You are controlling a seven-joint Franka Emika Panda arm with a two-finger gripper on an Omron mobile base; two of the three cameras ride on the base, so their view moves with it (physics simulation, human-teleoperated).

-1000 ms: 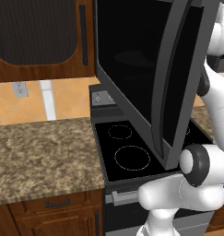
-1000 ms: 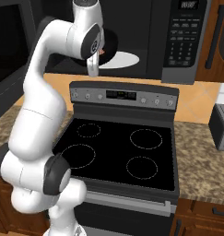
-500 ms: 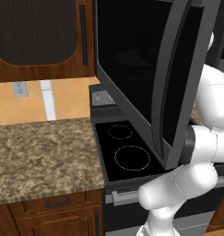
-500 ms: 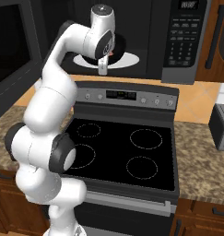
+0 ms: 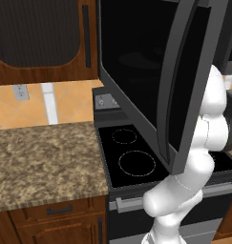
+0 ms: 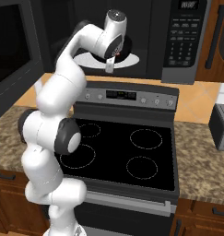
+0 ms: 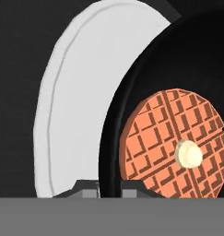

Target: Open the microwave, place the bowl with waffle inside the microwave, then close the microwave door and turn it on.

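The arm has swung from the opening into the microwave point(image 6: 132, 37), its gripper point(image 7: 109, 186) pinching the bowl point(image 7: 132, 115) rim at 6 o'clock, waffle point(image 7: 173, 147) aboard, over the turntable point(image 7: 76, 106), so release looks next.

The microwave door point(image 5: 184, 81) stands swung wide open on the left, blocking approach from that side. The microwave point(image 6: 145, 37) cavity is open toward the near side, with the arm reaching in. Inside, the bowl point(image 7: 132, 120) overlaps the right part of the white turntable point(image 7: 72, 106); its left part is bare. The stove point(image 6: 127, 152) top below is unobstructed
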